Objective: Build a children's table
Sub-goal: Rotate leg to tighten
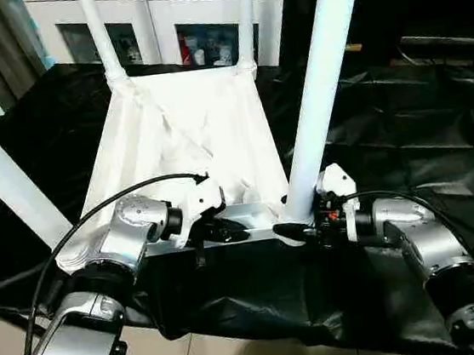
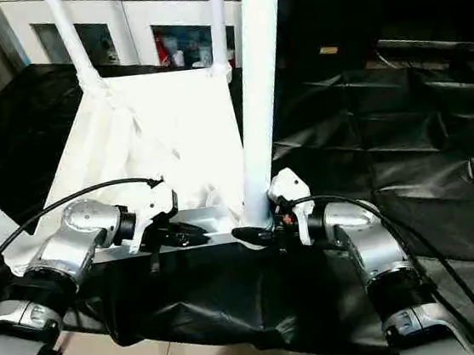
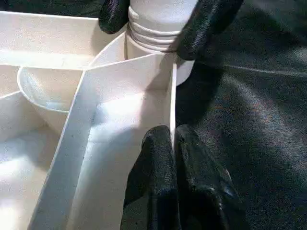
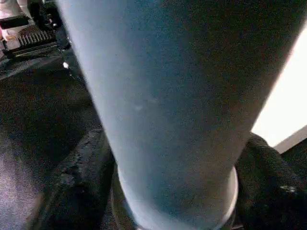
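Left eye view: the children's table point(image 1: 182, 128) is being kept upside down on the black-draped work table point(image 1: 404, 141), all four white legs pointing up. Its near rim point(image 3: 171, 103) is being pinched by the left gripper point(image 1: 226, 228), fingers pressed together on the thin wall. The near right leg point(image 1: 320, 82) is being straddled at its base by the right gripper point(image 1: 299, 232), fingers spread on either side.

**No readable text**

No lettering, label, brand, number or sign can be read on anything here. The items on the cabinet shelves point(image 1: 205, 48), well beyond both pincers, are too small and blurred to make out any writing.
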You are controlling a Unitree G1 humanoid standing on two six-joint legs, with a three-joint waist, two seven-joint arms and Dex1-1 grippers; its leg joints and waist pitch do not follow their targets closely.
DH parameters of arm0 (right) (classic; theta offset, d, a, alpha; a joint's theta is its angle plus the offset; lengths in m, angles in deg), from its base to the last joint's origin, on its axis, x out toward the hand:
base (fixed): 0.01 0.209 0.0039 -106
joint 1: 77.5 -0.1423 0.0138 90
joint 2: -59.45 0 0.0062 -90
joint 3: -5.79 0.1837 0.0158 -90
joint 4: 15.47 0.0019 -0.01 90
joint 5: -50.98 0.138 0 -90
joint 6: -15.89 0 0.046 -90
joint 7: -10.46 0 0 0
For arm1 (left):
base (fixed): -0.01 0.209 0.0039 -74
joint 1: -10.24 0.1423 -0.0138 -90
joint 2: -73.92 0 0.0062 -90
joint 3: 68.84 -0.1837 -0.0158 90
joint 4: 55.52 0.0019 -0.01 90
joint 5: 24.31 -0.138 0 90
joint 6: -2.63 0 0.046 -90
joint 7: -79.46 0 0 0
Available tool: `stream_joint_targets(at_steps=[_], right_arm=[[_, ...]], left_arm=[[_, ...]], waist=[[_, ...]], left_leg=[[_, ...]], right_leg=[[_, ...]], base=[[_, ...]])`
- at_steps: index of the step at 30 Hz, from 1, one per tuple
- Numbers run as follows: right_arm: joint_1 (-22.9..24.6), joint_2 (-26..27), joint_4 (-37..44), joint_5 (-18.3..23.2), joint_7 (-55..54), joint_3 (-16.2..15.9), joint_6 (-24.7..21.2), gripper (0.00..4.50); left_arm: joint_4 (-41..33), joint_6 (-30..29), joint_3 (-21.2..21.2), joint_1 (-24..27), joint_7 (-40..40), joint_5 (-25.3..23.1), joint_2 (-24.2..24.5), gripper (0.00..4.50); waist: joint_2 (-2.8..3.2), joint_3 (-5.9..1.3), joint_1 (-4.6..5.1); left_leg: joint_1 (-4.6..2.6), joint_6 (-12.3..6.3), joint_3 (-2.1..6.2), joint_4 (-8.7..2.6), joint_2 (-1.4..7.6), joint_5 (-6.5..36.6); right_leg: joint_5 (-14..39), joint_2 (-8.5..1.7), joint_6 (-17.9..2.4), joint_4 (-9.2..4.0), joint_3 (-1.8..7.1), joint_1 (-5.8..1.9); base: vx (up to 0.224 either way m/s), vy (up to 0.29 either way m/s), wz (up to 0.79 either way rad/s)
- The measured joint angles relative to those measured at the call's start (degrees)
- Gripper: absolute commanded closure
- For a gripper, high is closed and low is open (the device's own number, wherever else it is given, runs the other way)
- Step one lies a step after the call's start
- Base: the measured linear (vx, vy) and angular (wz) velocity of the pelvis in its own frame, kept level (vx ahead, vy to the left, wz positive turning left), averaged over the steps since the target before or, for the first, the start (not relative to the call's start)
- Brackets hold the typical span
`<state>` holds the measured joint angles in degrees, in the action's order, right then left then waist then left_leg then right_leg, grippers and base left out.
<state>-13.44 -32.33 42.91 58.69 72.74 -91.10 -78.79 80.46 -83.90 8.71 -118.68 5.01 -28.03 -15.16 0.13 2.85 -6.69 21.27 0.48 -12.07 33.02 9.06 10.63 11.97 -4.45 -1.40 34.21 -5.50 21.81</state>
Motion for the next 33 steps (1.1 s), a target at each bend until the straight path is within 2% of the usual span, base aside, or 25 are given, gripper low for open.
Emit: stream_joint_targets(at_steps=[3,11,17,20,21,25,27,31,33], right_arm=[[0.1,1.7,-1.1,-0.7,-5.0,1.3,0.4,1.73],[-4.3,10.7,-10.0,-2.6,-32.8,7.7,0.4,1.78],[-6.9,12.8,-13.6,-3.1,-40.8,9.8,0.7,1.78],[-6.7,12.5,-13.9,-3.7,-40.2,9.8,2.4,1.78],[-6.5,12.4,-13.8,-3.7,-39.8,9.8,2.7,1.22],[-4.4,10.3,-11.0,-3.2,-32.4,9.2,3.0,1.02],[-2.5,7.3,-7.8,-2.6,-25.4,7.2,2.4,0.67],[-1.0,3.4,-4.4,-1.4,-15.1,4.3,1.5,0.67],[-1.0,1.6,-3.7,-1.3,-11.6,3.7,1.5,0.67]], left_arm=[[0.7,0.0,0.2,-0.2,3.7,-0.6,-0.8,4.5],[8.5,-3.1,0.7,-4.9,21.0,-3.1,-8.0,4.5],[11.4,-4.5,1.0,-6.9,26.3,-3.8,-11.1,4.5],[11.5,-3.8,0.9,-6.9,26.3,-3.9,-11.1,4.5],[11.5,-3.6,0.9,-6.9,26.1,-3.9,-11.1,4.5],[11.2,-1.7,0.7,-6.5,23.5,-3.8,-9.9,4.5],[9.8,-0.3,0.6,-5.5,19.8,-3.5,-8.1,4.5],[8.5,2.5,0.3,-4.4,14.3,-2.6,-4.7,4.5],[7.9,3.3,0.2,-4.2,12.2,-2.4,-3.9,4.5]], waist=[[-0.01,-0.01,0.2],[0.02,0.01,1.3],[0.08,0.0,1.37],[0.15,-0.04,1.29],[0.16,-0.04,1.27],[0.14,-0.03,1.27],[0.14,-0.02,1.07],[0.1,0.0,0.86],[0.08,0.01,0.79]], left_leg=[[-0.1,0.09,0.0,0.18,0.01,0.0],[-0.81,0.33,0.01,0.17,-0.01,0.1],[-0.86,0.32,0.0,0.16,-0.16,0.1],[-0.8,0.31,-0.05,0.15,-0.19,0.1],[-0.78,0.31,-0.07,0.15,-0.19,0.1],[-0.78,0.3,-0.12,0.06,-0.18,0.1],[-0.75,0.3,-0.12,-0.07,-0.14,0.1],[-0.61,0.29,-0.12,-0.16,0.03,0.1],[-0.26,0.27,-0.12,-0.03,0.05,0.1]], right_leg=[[0.0,-0.02,0.0,0.22,0.03,-0.05],[0.0,-0.08,0.2,-0.12,0.04,-0.78],[0.0,-0.21,0.1,-0.41,0.07,-0.98],[0.0,-0.29,0.1,-0.34,0.07,-1.01],[0.0,-0.31,0.1,-0.31,0.07,-1.0],[-0.1,-0.35,0.1,-0.07,0.04,-0.94],[-0.2,-0.35,0.2,-0.06,0.0,-0.85],[-0.1,-0.19,0.3,-0.05,-0.07,-0.66],[-0.1,-0.18,0.3,-0.04,-0.07,-0.38]], base=[[0.0,0.0,0.0],[-0.006,0.001,0.0],[0.0,0.0,0.0],[0.0,0.0,0.0],[0.0,0.0,0.0],[0.0,0.0,0.0],[0.0,0.0,0.0],[0.0,0.0,0.0],[0.0,0.0,0.0]])
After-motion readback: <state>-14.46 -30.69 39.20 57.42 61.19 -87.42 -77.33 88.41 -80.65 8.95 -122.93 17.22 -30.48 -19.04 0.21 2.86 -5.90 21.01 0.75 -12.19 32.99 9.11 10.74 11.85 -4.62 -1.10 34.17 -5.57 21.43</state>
